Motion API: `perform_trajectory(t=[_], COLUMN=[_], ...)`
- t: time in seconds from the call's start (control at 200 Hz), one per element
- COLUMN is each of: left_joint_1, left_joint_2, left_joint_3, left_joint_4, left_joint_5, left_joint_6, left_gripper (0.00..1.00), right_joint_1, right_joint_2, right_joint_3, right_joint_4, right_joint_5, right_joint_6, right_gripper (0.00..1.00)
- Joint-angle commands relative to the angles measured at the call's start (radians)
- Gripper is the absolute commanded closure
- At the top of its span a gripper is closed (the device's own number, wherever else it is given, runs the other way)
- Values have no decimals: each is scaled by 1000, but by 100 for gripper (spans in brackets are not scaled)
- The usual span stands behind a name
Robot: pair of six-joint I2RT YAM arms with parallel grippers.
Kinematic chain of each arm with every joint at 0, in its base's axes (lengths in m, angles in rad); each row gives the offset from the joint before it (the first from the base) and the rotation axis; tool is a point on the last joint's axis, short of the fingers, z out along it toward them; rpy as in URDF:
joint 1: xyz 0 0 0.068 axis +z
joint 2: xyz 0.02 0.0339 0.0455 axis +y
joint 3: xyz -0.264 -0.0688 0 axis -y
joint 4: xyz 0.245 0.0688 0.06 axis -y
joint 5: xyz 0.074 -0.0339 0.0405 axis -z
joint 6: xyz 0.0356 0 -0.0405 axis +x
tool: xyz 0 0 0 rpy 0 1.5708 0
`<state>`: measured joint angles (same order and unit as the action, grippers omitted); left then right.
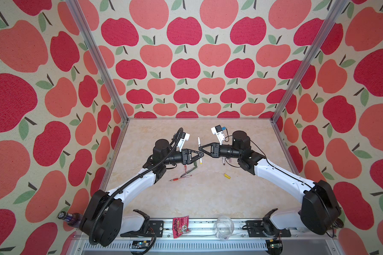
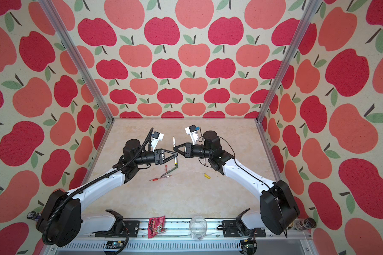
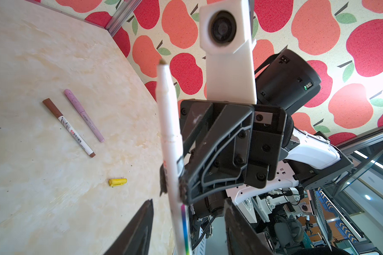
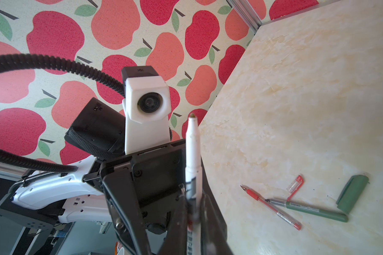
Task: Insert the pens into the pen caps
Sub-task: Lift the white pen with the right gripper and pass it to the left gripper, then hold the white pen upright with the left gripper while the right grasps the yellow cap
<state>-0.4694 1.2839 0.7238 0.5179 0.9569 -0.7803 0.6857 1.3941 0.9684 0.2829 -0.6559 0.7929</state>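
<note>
Beige marbled tabletop (image 1: 208, 198), seen from above inside a booth papered with red and pink apples.

On the left, the left gripper (image 1: 200, 155) reaches in toward the centre. Its wrist view shows its fingers (image 3: 142, 229) standing apart on either side of a white pen, with a gap on each side and no contact.

On the table close to this gripper lies a small cluster. It holds an uncapped red pen (image 4: 272, 208), an uncapped dark green pen (image 4: 316, 209) whose tip touches the red one, a clear red cap (image 4: 295, 184) and a dark green cap (image 4: 352, 194).

At the centre, the white pen with a yellow end (image 1: 199, 142) is held off the table. It stands nearly upright, writing tip up and yellow end down.

From the right, the right gripper (image 1: 200, 148) pinches this pen's barrel, its fingers closed tight against it.

Further right, a yellow cap (image 1: 227, 176) lies alone on the table. Beneath the right arm, a white pen with a brown cap (image 3: 68, 128) and a lilac pen (image 3: 84, 116) lie side by side.
</note>
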Motion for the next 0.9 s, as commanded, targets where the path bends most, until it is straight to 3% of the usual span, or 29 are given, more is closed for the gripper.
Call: perform_trajectory(t=[0.0, 0.14, 0.38, 0.69, 0.896], left_joint_1=[-4, -6, -6, -4, 2], left_joint_2=[12, 14, 12, 6, -35], left_joint_3=[23, 23, 26, 39, 56], left_joint_4=[42, 42, 24, -38, -184], left_joint_5=[19, 18, 13, -15, -69], left_joint_6=[-10, -10, -1, 42, 145], left_gripper=[49, 56, 77, 97, 99], right_joint_1=[8, 8, 8, 8, 2], right_joint_2=[-30, -30, -34, -44, -78], right_joint_3=[-12, -15, -19, -8, 22], right_joint_4=[52, 56, 47, -2, -146], right_joint_5=[3, 10, 19, 33, 76], right_joint_6=[14, 15, 6, -22, -85], right_gripper=[97, 97, 97, 96, 75])
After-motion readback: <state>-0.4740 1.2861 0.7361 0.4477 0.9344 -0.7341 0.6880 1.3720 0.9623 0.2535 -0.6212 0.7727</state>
